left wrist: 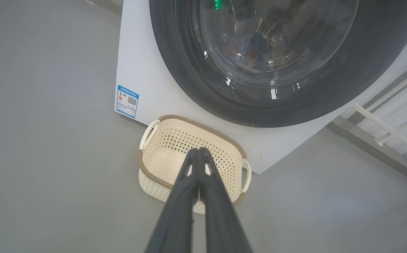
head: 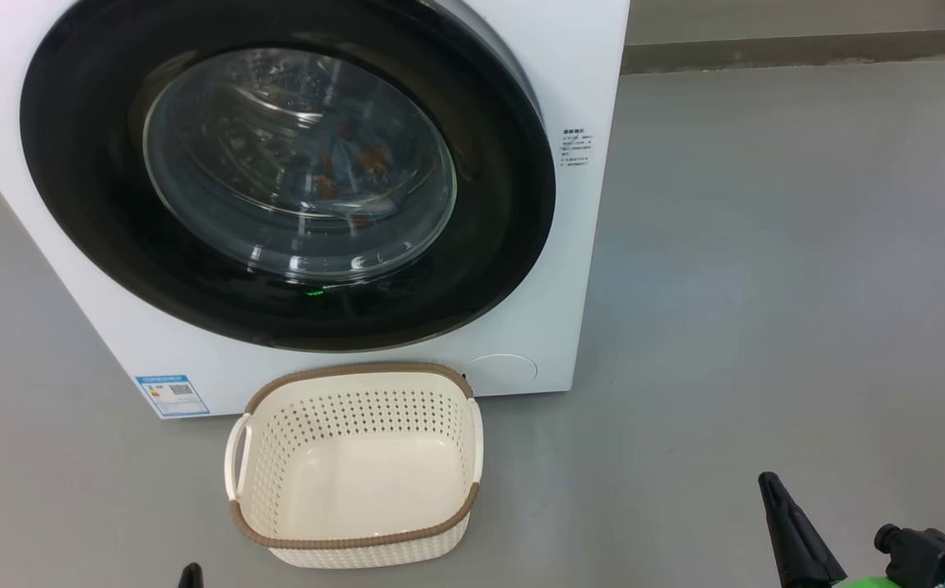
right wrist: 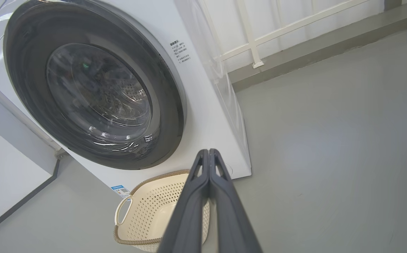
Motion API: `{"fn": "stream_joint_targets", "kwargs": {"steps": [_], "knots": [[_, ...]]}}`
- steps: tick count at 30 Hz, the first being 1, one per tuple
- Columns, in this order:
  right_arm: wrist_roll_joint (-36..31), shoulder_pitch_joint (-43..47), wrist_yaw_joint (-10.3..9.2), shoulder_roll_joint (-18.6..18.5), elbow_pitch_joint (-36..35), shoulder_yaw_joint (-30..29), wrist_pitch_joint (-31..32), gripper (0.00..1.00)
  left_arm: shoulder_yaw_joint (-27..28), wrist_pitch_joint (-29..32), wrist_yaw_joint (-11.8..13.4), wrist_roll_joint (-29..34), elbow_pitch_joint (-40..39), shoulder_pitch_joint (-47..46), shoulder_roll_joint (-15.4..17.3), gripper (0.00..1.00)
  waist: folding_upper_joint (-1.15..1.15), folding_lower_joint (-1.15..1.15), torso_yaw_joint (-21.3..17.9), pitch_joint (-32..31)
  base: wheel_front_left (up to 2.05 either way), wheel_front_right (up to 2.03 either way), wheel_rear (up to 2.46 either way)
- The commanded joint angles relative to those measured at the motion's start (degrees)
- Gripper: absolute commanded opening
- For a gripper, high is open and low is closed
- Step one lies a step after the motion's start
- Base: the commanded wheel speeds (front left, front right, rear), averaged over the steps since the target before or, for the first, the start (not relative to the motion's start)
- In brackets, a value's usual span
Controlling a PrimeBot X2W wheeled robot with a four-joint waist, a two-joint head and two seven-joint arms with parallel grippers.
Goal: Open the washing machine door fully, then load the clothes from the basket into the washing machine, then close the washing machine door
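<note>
Step in hand: the washing machine door (head: 488, 204) sat flush against the washing machine (head: 595, 49), the clothes (head: 349, 175) showed through its glass inside the drum, and the basket (head: 358, 371) held nothing. By that layout all three steps looked done.
Next move: probably none beyond checking the latch. Whether the door had clicked home could not be told from these views.
Left gripper (left wrist: 199, 151): fingers pressed together on nothing, hanging above the basket's near rim in its wrist view. Only its tip showed at the bottom edge of the head view, left of the basket.
Blue label (head: 172, 395): low on the machine's front at its left corner, just beyond the basket's left handle.
Basket edge: its far braided rim lay close under the machine's front, under the door's lower rim. A door swung open again would pass over it.
Right gripper (right wrist: 208, 153): fingers pressed together on nothing, low at the right of the head view, well apart from basket and door.
Floor (head: 766, 245): bare grey surface right of the machine, the widest room for backing the arms away.
Far right edge: a skirting strip and white railing (right wrist: 252, 45) bounded the floor behind the machine's right side.
</note>
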Motion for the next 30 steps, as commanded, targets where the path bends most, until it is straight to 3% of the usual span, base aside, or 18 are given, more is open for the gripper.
{"fn": "stream_joint_targets", "kwargs": {"steps": [1, 30], "knots": [[2.22, -2.59, -0.06, -0.16, -1.11, -0.38, 0.49, 0.0, 0.87, 0.51, -0.34, -2.07, -1.03, -2.75, 0.73, 0.0, 0.0, 0.0, -0.04, 0.03, 0.0, 0.0, 0.0], [19.97, -4.9, -0.14, 0.18, 0.07, -1.91, 5.14, 0.0, 2.25, 5.39, -1.08, -18.96, -0.69, -5.95, 1.14, 0.0, 0.0, 0.0, -0.54, 0.48, 0.0, 0.0, 0.0]]}}
